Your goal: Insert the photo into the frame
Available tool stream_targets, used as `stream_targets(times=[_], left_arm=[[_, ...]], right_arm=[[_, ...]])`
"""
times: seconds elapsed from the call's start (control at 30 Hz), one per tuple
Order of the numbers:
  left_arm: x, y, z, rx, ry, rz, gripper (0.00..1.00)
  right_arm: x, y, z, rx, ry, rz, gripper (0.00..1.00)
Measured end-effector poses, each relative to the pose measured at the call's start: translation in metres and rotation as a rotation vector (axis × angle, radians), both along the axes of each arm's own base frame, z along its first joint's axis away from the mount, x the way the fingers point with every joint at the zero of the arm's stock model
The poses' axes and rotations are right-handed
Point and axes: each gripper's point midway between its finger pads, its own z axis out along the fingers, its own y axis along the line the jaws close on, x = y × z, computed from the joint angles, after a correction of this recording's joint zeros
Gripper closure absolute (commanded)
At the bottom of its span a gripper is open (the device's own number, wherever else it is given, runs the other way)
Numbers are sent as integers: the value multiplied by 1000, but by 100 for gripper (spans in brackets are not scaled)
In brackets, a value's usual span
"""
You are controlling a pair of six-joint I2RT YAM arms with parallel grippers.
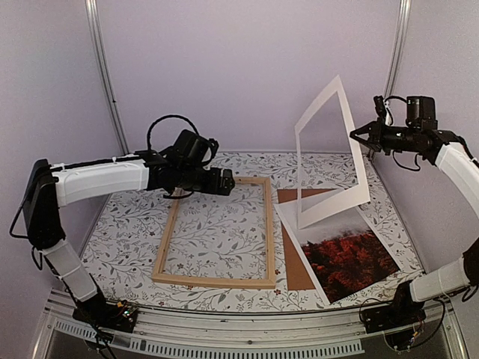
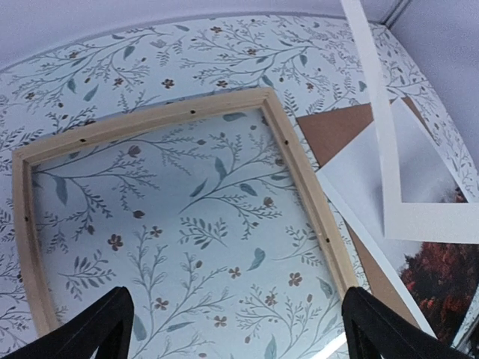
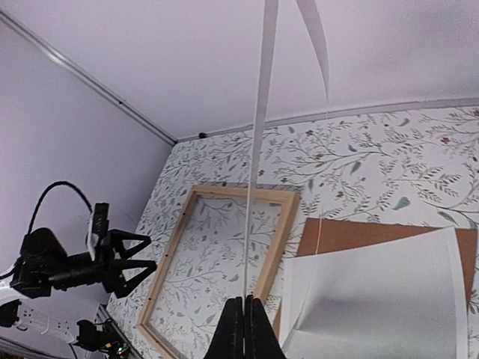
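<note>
The right jaws are clenched on the right strip of the white mat (image 1: 334, 209), holding it tilted up on edge (its lower strip hangs above the pale half of the photo (image 1: 348, 258)). The left jaws are spread wide, grasping nothing, above the far strip of the frame (image 1: 269, 232). The frame lies flat on the floral desk (image 1: 127, 224). The photo lies outside it, just to its right, across a brown backing board (image 1: 297, 269).
</note>
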Motion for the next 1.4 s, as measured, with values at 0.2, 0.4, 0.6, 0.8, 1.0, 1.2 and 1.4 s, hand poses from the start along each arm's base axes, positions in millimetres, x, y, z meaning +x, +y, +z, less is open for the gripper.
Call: stream_targets(times=[0.2, 0.4, 0.6, 0.8, 1.0, 1.2, 1.4], left_arm=[[12, 71, 0, 6, 6, 139, 0], [19, 143, 20, -4, -34, 304, 0], [14, 212, 43, -31, -98, 476, 0], [2, 246, 55, -25, -139, 567, 0], [3, 246, 48, -12, -123, 568, 0], [4, 242, 33, 5, -83, 549, 0], [4, 236, 25, 18, -67, 531, 0]], right_arm=[[-24, 85, 52, 76, -64, 216, 100], [-45, 173, 74, 170, -50, 413, 100], [-64, 238, 68, 260, 22, 562, 100], [-42, 249, 5, 267, 158, 503, 100], [-22, 253, -109, 210, 371, 406, 100], [-17, 236, -171, 186, 484, 296, 100], [-19, 223, -199, 185, 528, 221, 100]])
